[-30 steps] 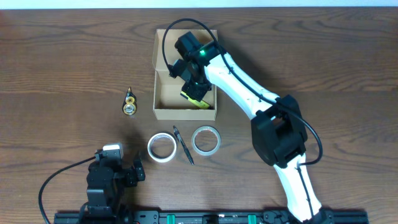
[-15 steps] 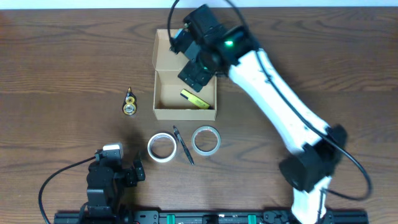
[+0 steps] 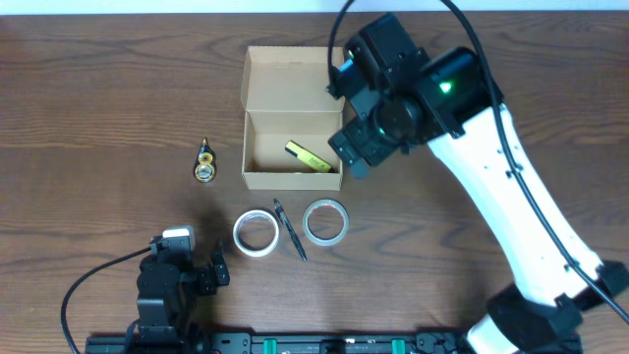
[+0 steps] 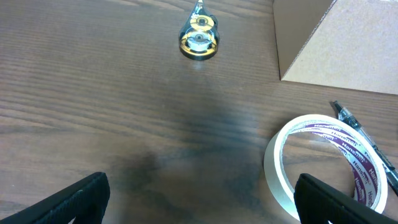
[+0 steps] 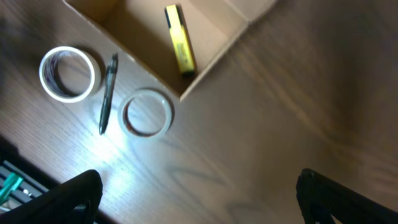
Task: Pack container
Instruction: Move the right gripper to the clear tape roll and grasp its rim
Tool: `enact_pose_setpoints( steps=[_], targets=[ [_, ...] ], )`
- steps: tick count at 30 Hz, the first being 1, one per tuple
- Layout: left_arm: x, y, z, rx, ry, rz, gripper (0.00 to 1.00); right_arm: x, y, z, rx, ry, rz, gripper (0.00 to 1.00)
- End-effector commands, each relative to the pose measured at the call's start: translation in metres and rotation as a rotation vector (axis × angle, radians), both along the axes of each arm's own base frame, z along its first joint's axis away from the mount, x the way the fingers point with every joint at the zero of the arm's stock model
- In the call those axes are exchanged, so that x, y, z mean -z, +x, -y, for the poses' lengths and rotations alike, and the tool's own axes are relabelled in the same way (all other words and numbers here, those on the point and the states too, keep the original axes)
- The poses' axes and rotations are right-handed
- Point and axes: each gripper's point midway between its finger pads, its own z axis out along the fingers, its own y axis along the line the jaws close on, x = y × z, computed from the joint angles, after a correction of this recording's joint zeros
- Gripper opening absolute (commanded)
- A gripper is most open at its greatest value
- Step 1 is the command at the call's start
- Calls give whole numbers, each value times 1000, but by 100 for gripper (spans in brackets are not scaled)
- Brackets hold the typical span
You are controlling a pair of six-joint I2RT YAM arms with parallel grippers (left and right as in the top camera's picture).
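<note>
Looking down from overhead, the container (image 3: 285,180) sits mid-table with its flap lid folded back and away from the arms. A yellow highlighter (image 3: 308,155) lies slanted on its floor, near the right wall. The right gripper (image 5: 200,196) hangs just off the box's right front corner, fingers spread wide with nothing between them. The left gripper (image 4: 199,202) is parked low near the table's front edge, also spread and empty.

In front of the box there's a white tape roll (image 3: 256,234), a black pen (image 3: 290,229) and a clear-ish tape roll (image 3: 325,221) in a row, pen in the middle. A small gold-coloured trinket (image 3: 204,162) lies left of the box, apart from it.
</note>
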Motion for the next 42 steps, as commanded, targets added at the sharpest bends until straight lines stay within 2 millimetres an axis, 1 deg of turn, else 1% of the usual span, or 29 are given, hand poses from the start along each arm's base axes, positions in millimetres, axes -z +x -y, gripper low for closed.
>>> enact_pose_setpoints(
  steps=[1,3,5,9,12,14,16,20,23,27,31,34,38,42],
  targets=[
    [7,-1,-2,-5,10,-15,95,7,-15,15,94,-2,-29,99],
    [7,-1,-2,-5,10,-15,95,22,-26,22,143,-5,-59,99],
    [7,-1,-2,-5,10,-15,95,44,-41,31,212,-3,-90,99],
    [7,-1,-2,-5,10,-15,95,83,-72,36,318,34,-139,99],
    [7,-1,-2,-5,10,-15,95,112,-90,30,379,59,-159,99],
    [7,-1,-2,-5,10,-15,95,134,-98,22,435,71,-180,99],
    [7,-1,-2,-5,10,-15,95,151,-103,14,483,82,-197,99],
    [7,-1,-2,-5,10,-15,95,175,-108,4,559,85,-221,99],
    [7,-1,-2,-5,10,-15,96,193,-109,0,592,39,-236,99],
    [7,-1,-2,-5,10,-15,95,218,-105,-3,621,-17,-249,98],
    [7,-1,-2,-5,10,-15,95,239,-101,-2,680,-59,-253,97],
    [7,-1,-2,-5,10,-15,95,249,-99,-3,707,-73,-258,94],
    [7,-1,-2,-5,10,-15,95,261,-93,-9,719,-65,-255,89],
    [7,-1,-2,-5,10,-15,95,268,-90,-12,732,-57,-253,86]
  ],
)
